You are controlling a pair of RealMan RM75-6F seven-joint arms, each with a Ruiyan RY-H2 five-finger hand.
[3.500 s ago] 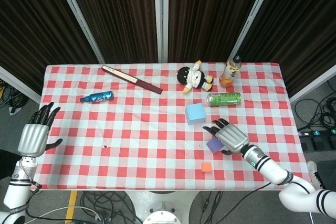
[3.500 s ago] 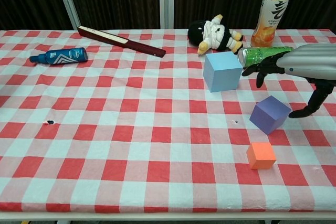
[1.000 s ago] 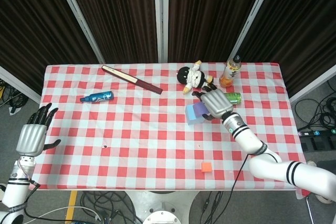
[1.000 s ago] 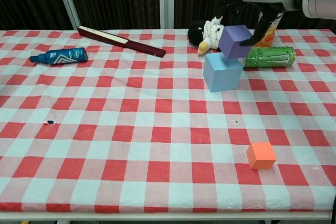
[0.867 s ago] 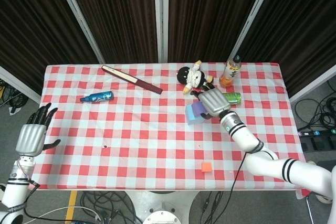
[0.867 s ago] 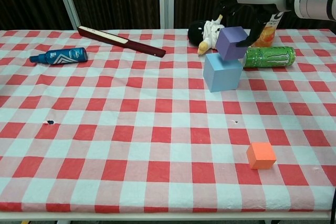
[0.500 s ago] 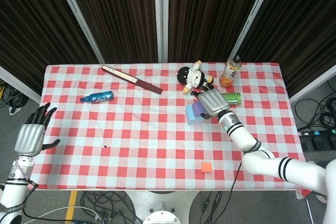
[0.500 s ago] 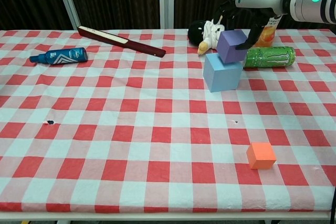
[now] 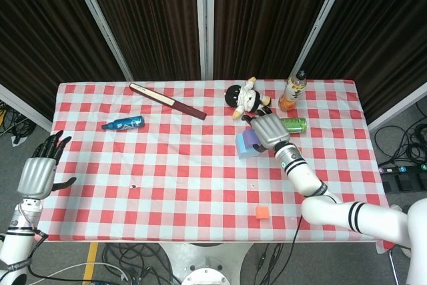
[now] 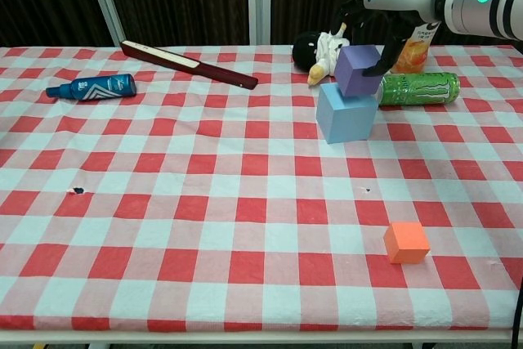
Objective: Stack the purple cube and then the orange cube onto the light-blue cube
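Note:
The purple cube sits on the right part of the light-blue cube, slightly tilted; from the head view the purple cube shows beside the light-blue cube. My right hand reaches over it from above and grips it with fingers behind and at its right side; in the head view the right hand covers most of it. The orange cube lies alone near the front edge, also visible as the orange cube. My left hand hangs open off the table's left side.
A green can lies just right of the stack. A plush doll and an orange drink bottle stand behind it. A dark red folded fan and a blue tube lie at the far left.
My right hand carried the purple cube from the table up onto the light-blue cube. In the last second it shifted the cube slightly left and down onto it.

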